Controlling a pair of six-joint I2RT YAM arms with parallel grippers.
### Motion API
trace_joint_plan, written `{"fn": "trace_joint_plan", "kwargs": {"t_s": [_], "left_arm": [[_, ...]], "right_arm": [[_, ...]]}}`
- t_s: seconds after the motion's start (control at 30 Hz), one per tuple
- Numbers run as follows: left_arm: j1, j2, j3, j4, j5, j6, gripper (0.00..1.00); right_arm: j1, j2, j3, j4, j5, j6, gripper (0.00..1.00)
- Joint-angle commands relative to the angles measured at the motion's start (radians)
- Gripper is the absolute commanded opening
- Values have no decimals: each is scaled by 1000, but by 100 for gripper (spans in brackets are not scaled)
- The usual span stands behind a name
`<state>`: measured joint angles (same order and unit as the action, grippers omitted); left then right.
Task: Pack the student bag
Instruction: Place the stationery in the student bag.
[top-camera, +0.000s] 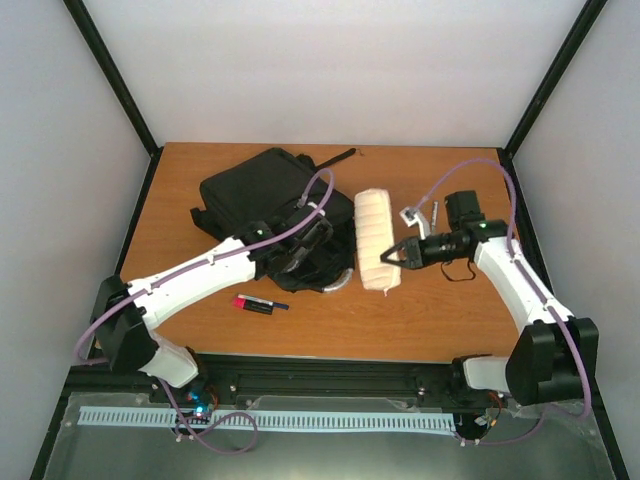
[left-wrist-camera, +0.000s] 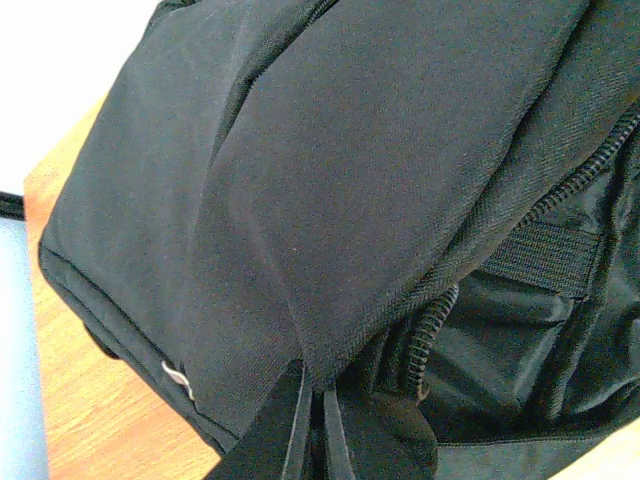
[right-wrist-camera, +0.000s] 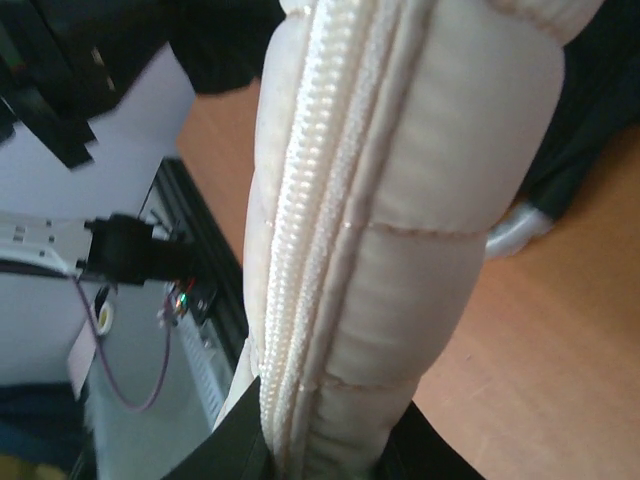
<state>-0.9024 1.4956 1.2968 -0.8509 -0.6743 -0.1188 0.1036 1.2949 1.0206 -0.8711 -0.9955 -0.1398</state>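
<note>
The student bag (top-camera: 245, 190), a big black fabric backpack, lies on the back left of the wooden table. My left gripper (top-camera: 300, 255) is at its near edge. In the left wrist view the left gripper (left-wrist-camera: 318, 395) is shut on a fold of the bag (left-wrist-camera: 350, 150), beside the unzipped opening (left-wrist-camera: 520, 300). A cream ribbed pencil pouch (top-camera: 372, 238) lies to the right of the bag. My right gripper (top-camera: 397, 252) is shut on its near end. In the right wrist view the pouch (right-wrist-camera: 420, 200) fills the space between the black fingers of the right gripper (right-wrist-camera: 325, 450).
A red and black pen (top-camera: 258, 304) lies on the table in front of the bag. The bag's grey loop handle (top-camera: 337, 283) sticks out between bag and pouch. A small grey metal piece (top-camera: 420, 213) lies behind the right gripper. Black frame posts border the table.
</note>
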Motion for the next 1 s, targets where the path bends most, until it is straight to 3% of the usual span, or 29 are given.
{"fn": "trace_joint_plan", "kwargs": {"t_s": [0.0, 0.3, 0.5, 0.7, 0.97], "left_arm": [[35, -94, 1, 142, 73, -28, 1], [85, -189, -27, 186, 122, -4, 1], [93, -246, -94, 257, 145, 35, 1], [98, -283, -140, 313, 177, 54, 1], [106, -290, -159, 329, 153, 73, 1]], "right_arm": [[113, -2, -80, 20, -15, 51, 3], [271, 135, -122, 81, -20, 57, 3], [297, 336, 25, 22, -33, 4, 3], [298, 497, 203, 5, 172, -16, 3], [303, 565, 260, 181, 276, 41, 6]]}}
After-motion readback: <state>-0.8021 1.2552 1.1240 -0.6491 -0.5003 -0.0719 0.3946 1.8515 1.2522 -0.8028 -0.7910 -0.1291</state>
